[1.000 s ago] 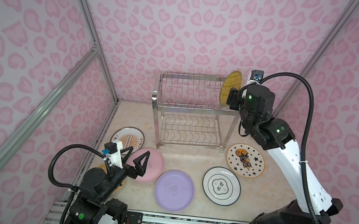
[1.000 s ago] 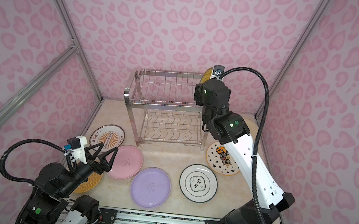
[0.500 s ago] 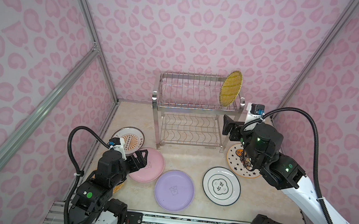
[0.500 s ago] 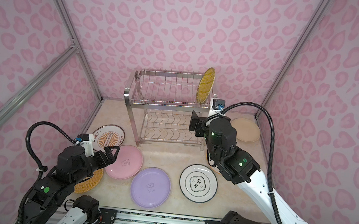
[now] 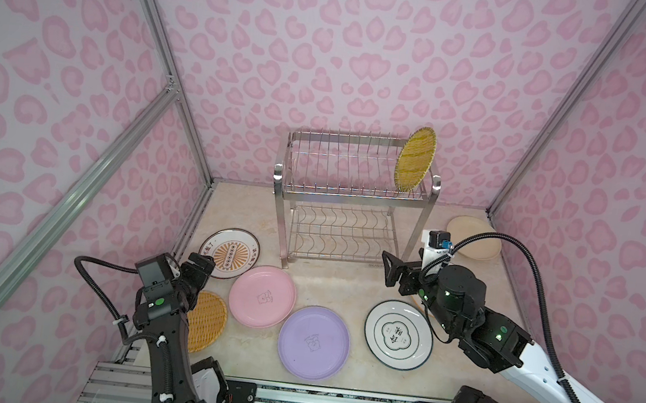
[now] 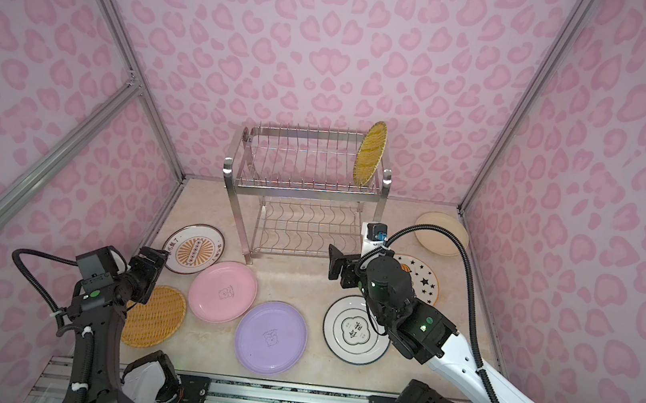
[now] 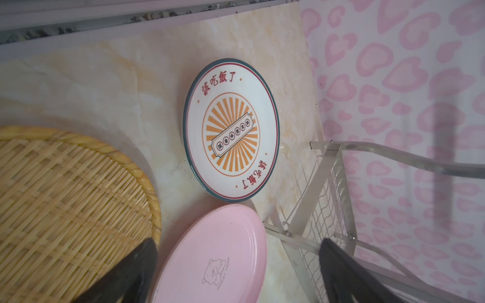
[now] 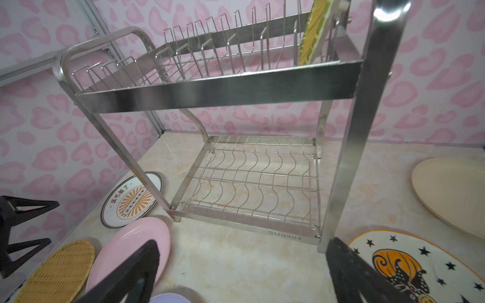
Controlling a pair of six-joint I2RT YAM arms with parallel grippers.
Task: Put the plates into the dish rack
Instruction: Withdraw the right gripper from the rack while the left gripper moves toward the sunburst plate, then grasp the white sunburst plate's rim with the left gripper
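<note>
Steel wire forms the dish rack [image 5: 355,195], which stands at the back of the table [image 5: 336,283] in both top views. The yellow striped plate [image 5: 415,158] stands on edge at the right end of its upper tier. The others lie flat: the cream plate [image 5: 474,238] right of the rack, and the sunburst plate [image 5: 229,253], pink plate [image 5: 262,296], woven plate [image 5: 206,320], lilac plate [image 5: 314,343] and ring-emblem plate [image 5: 398,334] in front. The right arm covers much of the star plate [image 6: 422,279]. The left gripper [image 5: 204,267] hovers by the sunburst plate's near edge, its fingers hard to make out from above. The right gripper [image 5: 390,270] hangs before the rack's right front leg.

From the left wrist, the jaws are spread wide and empty, with the pink plate's rim below them. The pink and woven plates are cut off by the frame.

From the right wrist, the jaws also gape with nothing held and face the lower shelf. The star plate lies just beside one finger, and only a sliver of the lilac plate shows.

The plates look stiff. The glazed ones are probably slippery and breakable, the woven one rougher and perhaps lighter. Lying flat, each offers only its raised rim, so a pinch across the edge seems the likely hold.
</note>
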